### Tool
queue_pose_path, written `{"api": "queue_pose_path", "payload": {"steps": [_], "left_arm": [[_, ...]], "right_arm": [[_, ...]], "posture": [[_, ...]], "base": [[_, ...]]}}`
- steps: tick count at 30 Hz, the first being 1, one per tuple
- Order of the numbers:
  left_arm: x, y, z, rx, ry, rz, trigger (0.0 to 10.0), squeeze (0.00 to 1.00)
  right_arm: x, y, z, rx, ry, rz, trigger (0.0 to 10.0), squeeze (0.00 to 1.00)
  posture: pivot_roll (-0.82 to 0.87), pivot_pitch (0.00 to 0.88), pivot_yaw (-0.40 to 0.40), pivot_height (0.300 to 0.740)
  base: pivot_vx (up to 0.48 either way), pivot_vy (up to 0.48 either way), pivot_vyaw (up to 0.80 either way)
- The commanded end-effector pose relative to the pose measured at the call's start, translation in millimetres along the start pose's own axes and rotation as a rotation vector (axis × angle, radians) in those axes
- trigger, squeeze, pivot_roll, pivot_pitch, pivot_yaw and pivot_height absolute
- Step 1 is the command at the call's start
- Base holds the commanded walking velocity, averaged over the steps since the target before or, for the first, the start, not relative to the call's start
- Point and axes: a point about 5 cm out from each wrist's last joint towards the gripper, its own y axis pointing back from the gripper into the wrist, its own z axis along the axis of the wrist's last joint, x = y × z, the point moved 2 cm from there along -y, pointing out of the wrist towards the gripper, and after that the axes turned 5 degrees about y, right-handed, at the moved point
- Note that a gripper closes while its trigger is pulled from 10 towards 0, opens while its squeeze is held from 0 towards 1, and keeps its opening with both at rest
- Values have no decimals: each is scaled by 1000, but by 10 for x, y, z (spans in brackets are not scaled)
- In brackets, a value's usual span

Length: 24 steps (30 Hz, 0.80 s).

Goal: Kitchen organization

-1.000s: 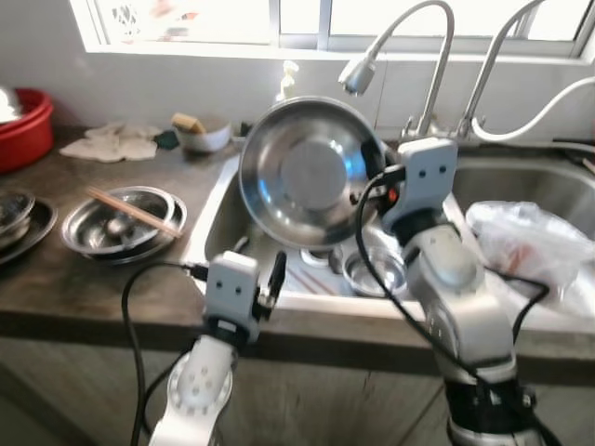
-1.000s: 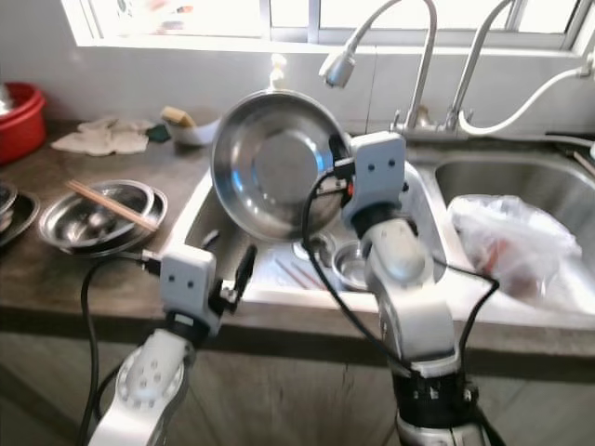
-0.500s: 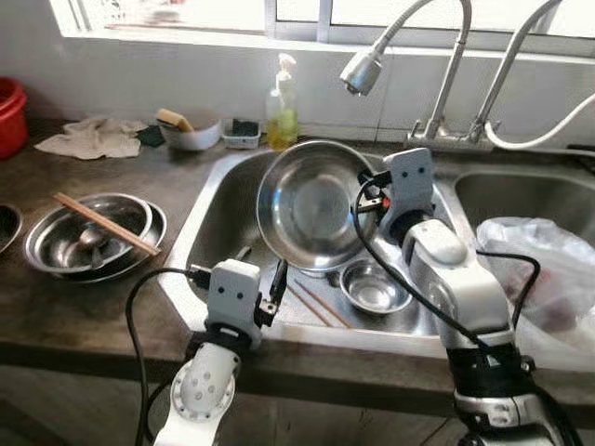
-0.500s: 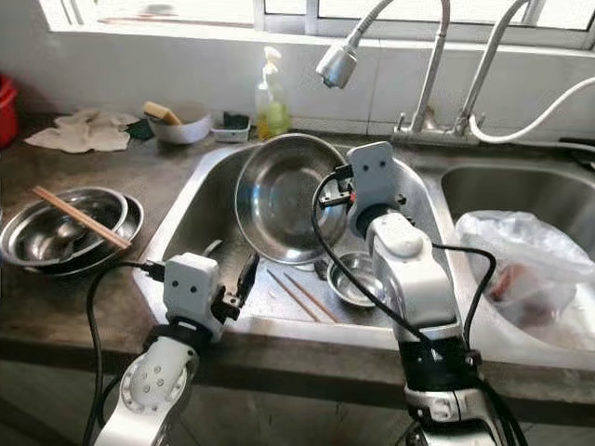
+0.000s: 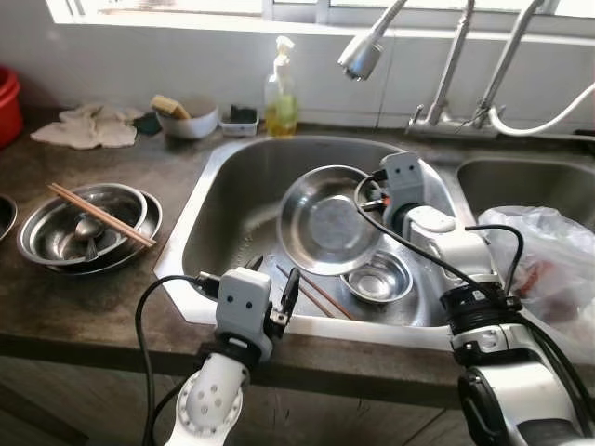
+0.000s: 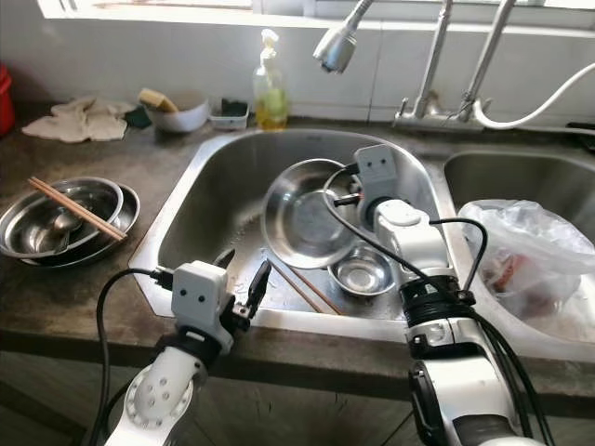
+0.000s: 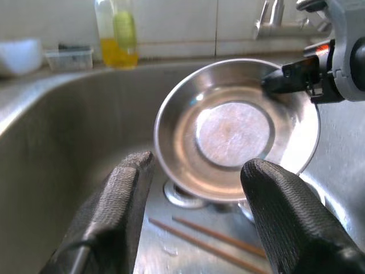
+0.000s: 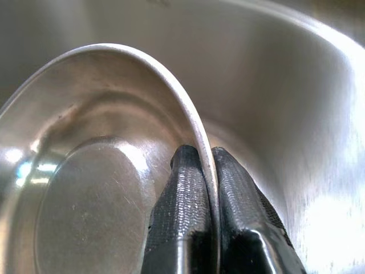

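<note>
Right gripper (image 8: 206, 171) clamped on rim of pan (image 5: 327, 221), held tilted low inside sink (image 5: 223, 200), just above small bowl (image 5: 376, 276). Left gripper (image 5: 284, 295) apart, idle at sink's front edge. Step, judged: setting pan down; next, lower until it rests, then release

Silver bowl (image 5: 327, 219), black fingers (image 8: 181, 211), yellow soap bottle (image 5: 281, 104).

I see a dark countertop (image 5: 102, 297) carrying stacked steel bowls (image 5: 88, 228) with chopsticks (image 5: 100, 215) across them, a cloth (image 5: 85, 131), a soap bottle (image 5: 281, 88).
</note>
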Motion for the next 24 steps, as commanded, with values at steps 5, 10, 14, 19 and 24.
{"api": "queue_pose_path", "payload": {"steps": [5,10,14,19,24], "left_arm": [[-57,76,29,16,5,-12,10000,0],[-80,110,47,21,8,-16,10000,0],[-81,149,53,35,14,-12,10000,0],[-87,147,50,37,14,-13,10000,0],[-88,127,47,39,15,-14,10000,0]], "right_arm": [[97,-65,-3,0,-70,28,10000,0],[96,-97,-100,34,-37,-24,10000,0],[47,-115,-202,68,-43,-57,10000,1000],[32,-111,-128,33,-44,-55,10000,1000],[14,-103,108,-77,-23,-60,10000,651]], "posture": [[180,185,-51,740],[189,201,-53,740],[188,210,-52,740],[183,206,-52,740],[184,191,-51,740]], "base": [[0,0,0],[0,0,0],[0,0,0],[0,0,0],[0,0,0]]}}
